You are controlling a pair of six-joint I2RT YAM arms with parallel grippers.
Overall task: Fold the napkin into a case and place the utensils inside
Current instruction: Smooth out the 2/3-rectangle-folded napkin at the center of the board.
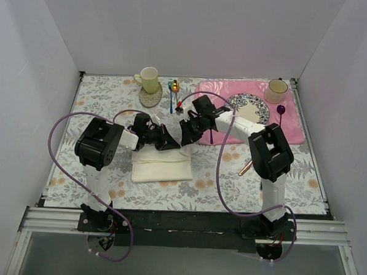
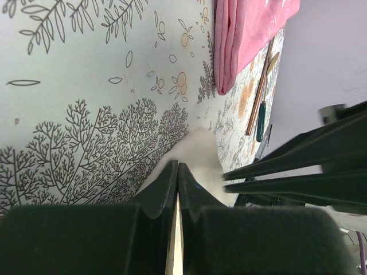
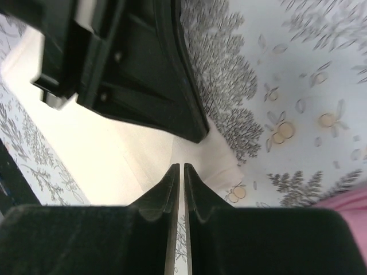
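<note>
While the plain cream-white folded cloth napkin (image 1: 162,166) lies at six o'clock from both tools, the black left gripper (image 1: 171,143) pinches its twelve-o'clock edge tight and the black right gripper (image 1: 185,137), jaws narrow, moves above that edge towards one o'clock.

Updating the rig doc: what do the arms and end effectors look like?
The left arm and right arm match: white links, bulky black joint housings. A purple cable loops loosely beside each. The left end effector and right end effector each have two black fingers tapering to thin tips. No markings visible.
</note>
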